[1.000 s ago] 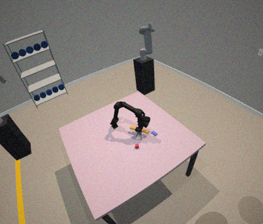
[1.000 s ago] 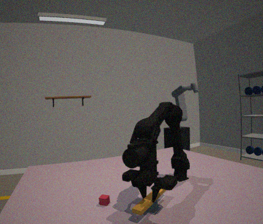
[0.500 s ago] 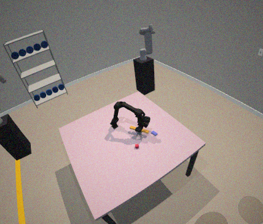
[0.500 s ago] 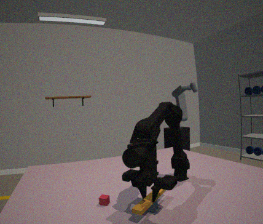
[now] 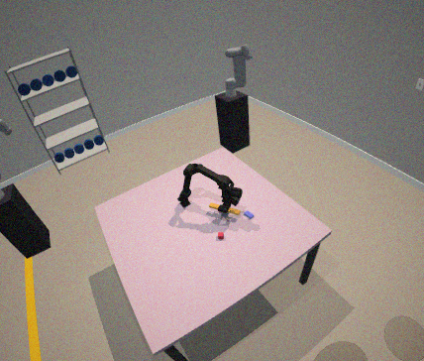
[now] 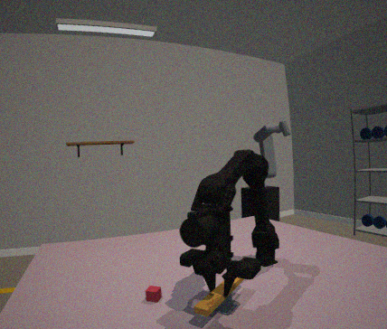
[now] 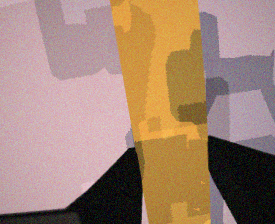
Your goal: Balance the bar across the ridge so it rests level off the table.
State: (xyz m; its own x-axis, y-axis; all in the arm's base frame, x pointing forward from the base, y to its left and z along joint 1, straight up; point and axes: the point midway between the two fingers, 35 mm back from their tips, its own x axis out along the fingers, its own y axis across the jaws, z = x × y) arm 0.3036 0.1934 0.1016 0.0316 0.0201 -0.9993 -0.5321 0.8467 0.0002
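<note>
The orange bar (image 5: 215,205) (image 6: 204,306) (image 7: 173,30) runs lengthwise through the wrist view. My gripper (image 5: 225,210) (image 6: 220,293) (image 7: 170,150) is shut on it, one finger on each long side near its middle. The bar looks about level, low over the pink table (image 5: 160,278) (image 6: 65,289) (image 7: 33,135); the gap below it is hard to judge. A small blue block (image 5: 249,214) lies just past the bar's right end in the top view. I cannot tell whether it is the ridge. No ridge shows plainly under the bar; the fingers, bar and shadows hide that spot.
A red cube (image 5: 221,236) (image 6: 153,294) stands on the table, off to one side of the bar. Arm shadows fall around the bar. Two grey arms on black pedestals (image 5: 233,121) (image 5: 17,223) and a shelf rack (image 5: 61,110) stand beyond the table.
</note>
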